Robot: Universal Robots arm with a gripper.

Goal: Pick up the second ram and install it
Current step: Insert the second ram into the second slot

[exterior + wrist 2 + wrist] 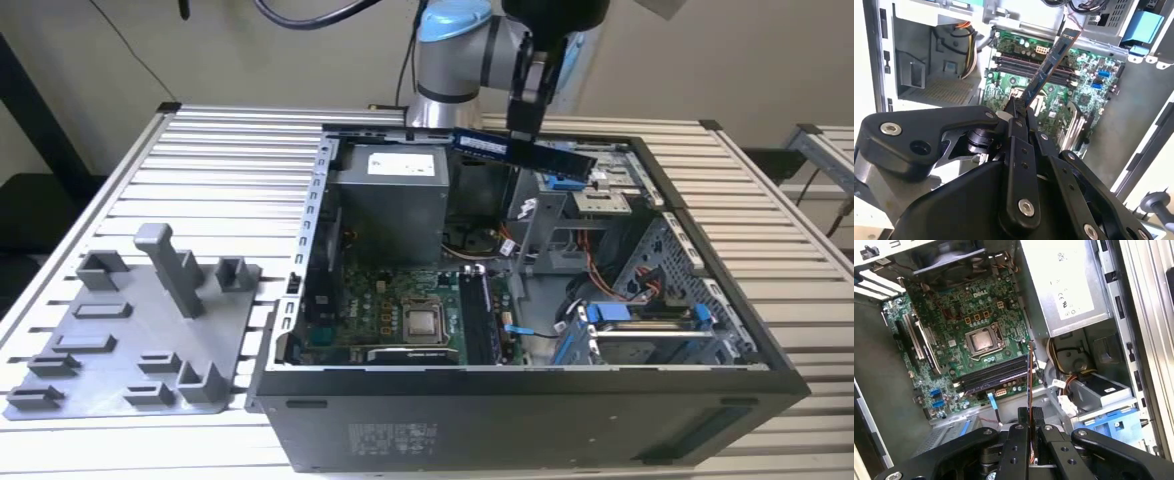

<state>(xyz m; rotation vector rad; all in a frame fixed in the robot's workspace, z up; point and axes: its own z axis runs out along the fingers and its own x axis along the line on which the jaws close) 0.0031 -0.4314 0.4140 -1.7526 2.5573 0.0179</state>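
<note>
The second ram (523, 150) is a thin dark board hanging level above the back of the open computer case (534, 400). My gripper (525, 128) is shut on it from above. In the second wrist view the ram (1050, 62) sticks out slanted from between my fingertips (1015, 111). In the first wrist view the ram (1029, 375) shows edge-on, gripper (1030, 416) closed around it, over the long black memory slots (996, 374) of the green motherboard (954, 325). Those slots (478, 318) lie well below and toward the case front in the exterior view.
A grey power supply (390, 200) stands left of the ram in the exterior view, and cables lie under the ram. The CPU socket (424, 322) sits beside the slots. Blue drive brackets (627, 315) fill the case on the exterior view's right. A grey holder tray (120, 345) with upright blocks lies on the slatted table on the exterior view's left.
</note>
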